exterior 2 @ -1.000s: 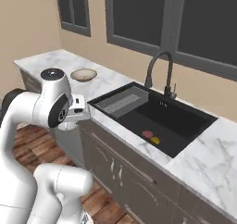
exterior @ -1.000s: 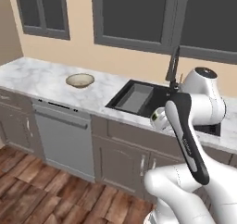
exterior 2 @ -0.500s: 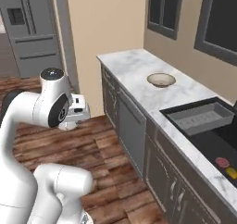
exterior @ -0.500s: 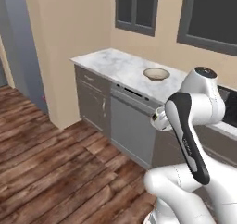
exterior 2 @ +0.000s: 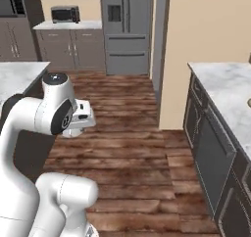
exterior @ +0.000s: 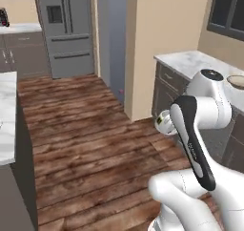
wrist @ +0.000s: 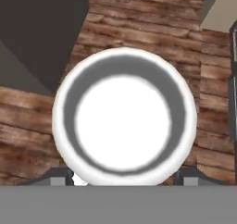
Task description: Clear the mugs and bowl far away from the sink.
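Between the jaws: white mug (wrist: 124, 118), mouth twd cam.

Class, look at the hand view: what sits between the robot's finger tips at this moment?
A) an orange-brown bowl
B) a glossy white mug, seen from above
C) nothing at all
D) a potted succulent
B: the hand view looks straight down into a round white mug framed by the gripper over the wooden floor; the left base view shows the same mug carried by the arm.

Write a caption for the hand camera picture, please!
A white mug seen from above, held between the gripper's fingertips over the wooden floor.
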